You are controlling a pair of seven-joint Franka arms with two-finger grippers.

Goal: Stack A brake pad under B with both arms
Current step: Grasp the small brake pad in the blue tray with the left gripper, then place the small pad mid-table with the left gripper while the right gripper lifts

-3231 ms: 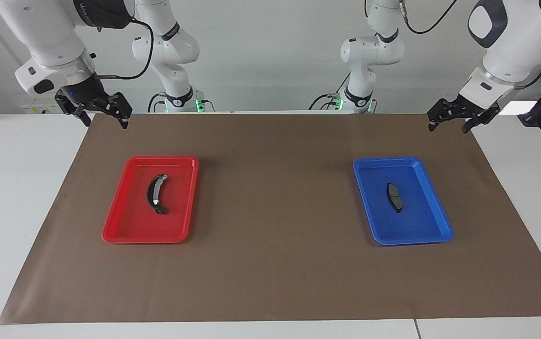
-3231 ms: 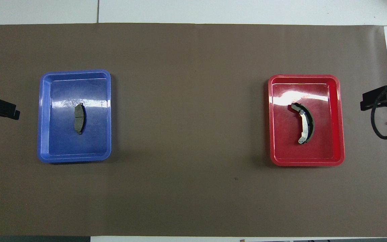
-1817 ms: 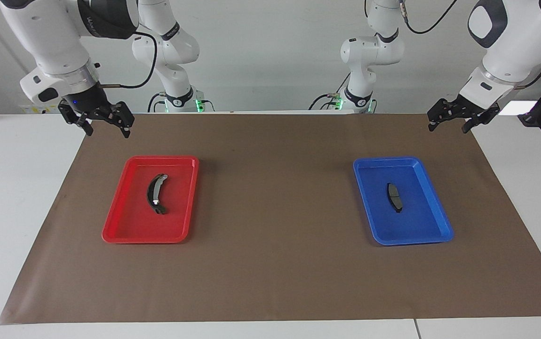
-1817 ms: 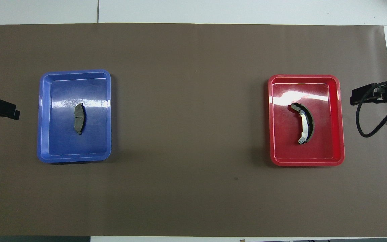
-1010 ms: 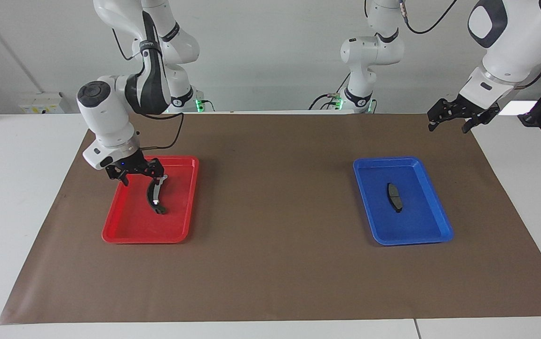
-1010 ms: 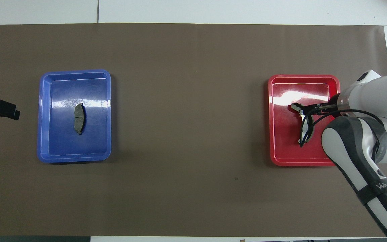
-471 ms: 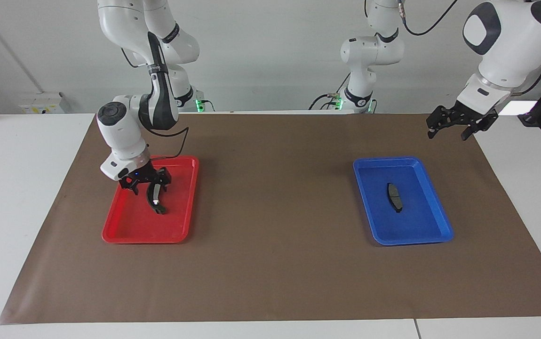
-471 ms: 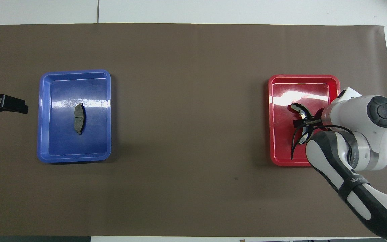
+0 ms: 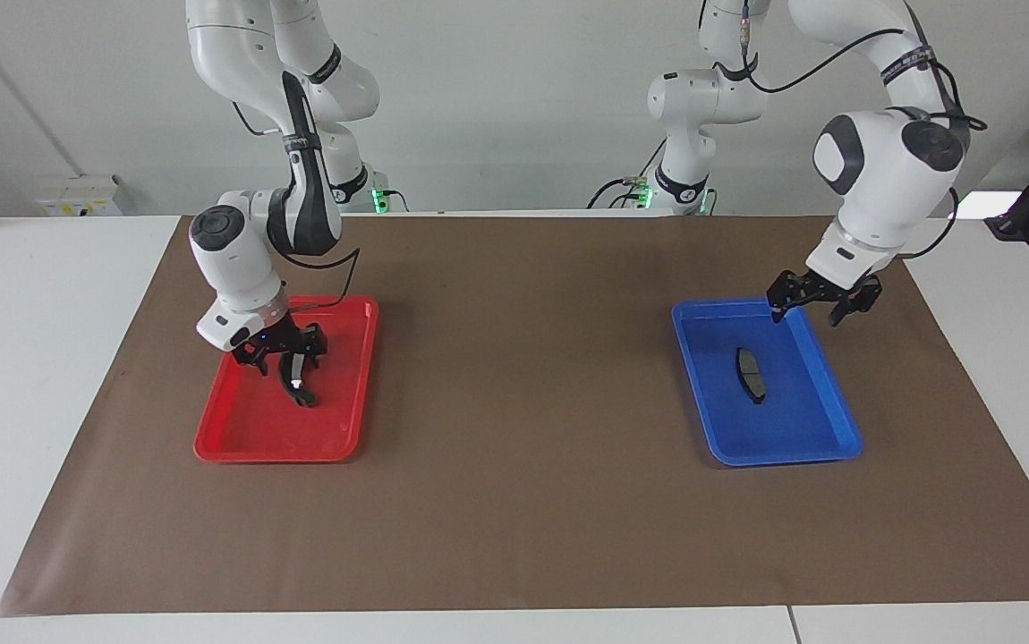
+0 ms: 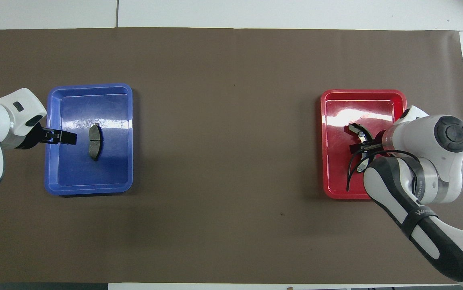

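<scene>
**Brown mat, two trays, both arms over their trays**

White table covered by a brown mat. Red tray lies toward the right arm's end, blue tray toward the left arm's end, well apart.

B lies in the red tray. Right gripper is low over B's middle, fingers spread to either side of it; cannot tell if they touch it.

A brake pad lies flat in the middle of the blue tray. Left gripper hangs above the tray's edge farthest from the red tray, jaws apart, holding nothing, clear of the pad.
</scene>
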